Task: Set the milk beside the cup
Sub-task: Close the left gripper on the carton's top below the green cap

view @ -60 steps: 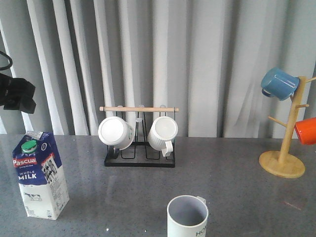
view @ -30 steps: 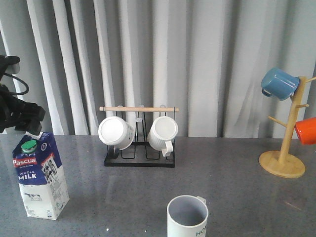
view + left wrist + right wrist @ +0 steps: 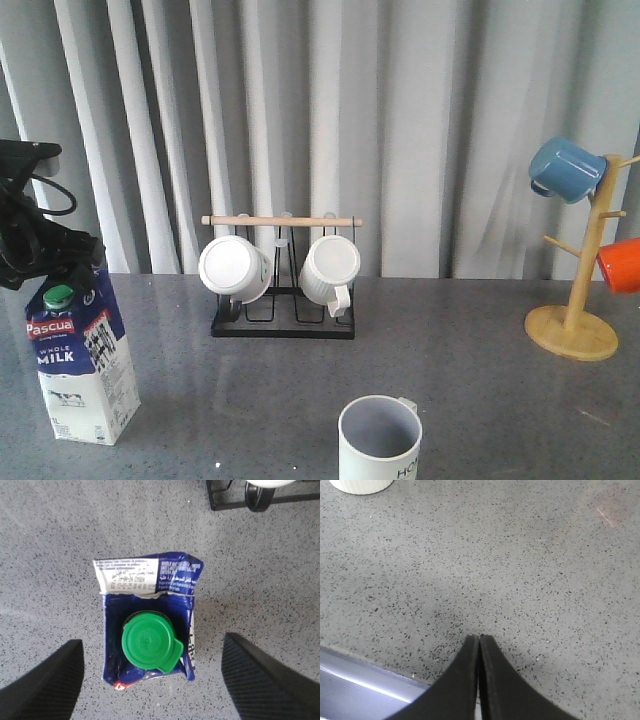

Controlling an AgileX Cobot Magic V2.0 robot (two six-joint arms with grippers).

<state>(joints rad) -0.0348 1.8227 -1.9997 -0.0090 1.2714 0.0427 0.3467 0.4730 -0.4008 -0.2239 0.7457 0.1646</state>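
Observation:
The milk (image 3: 82,360), a tall blue and white carton with a green cap and a red "Pascua" band, stands upright at the near left of the grey table. My left gripper (image 3: 50,262) hovers just above its top, open. In the left wrist view the green cap (image 3: 148,641) lies between my two spread fingers (image 3: 47,680), which do not touch the milk (image 3: 150,587). The cup (image 3: 380,440), pale with "HOME" lettering, stands at the near middle. My right gripper (image 3: 479,638) is shut and empty over bare table; it does not show in the front view.
A black wire rack (image 3: 283,318) with a wooden bar holds two white mugs at the back middle. A wooden mug tree (image 3: 578,300) at the right carries a blue mug (image 3: 566,168) and an orange mug (image 3: 620,265). The table's near edge (image 3: 365,677) shows below my right gripper.
My left gripper has come down and to the right, from up at the left edge to just above the milk's top. The milk, the cup and the right gripper have not moved.

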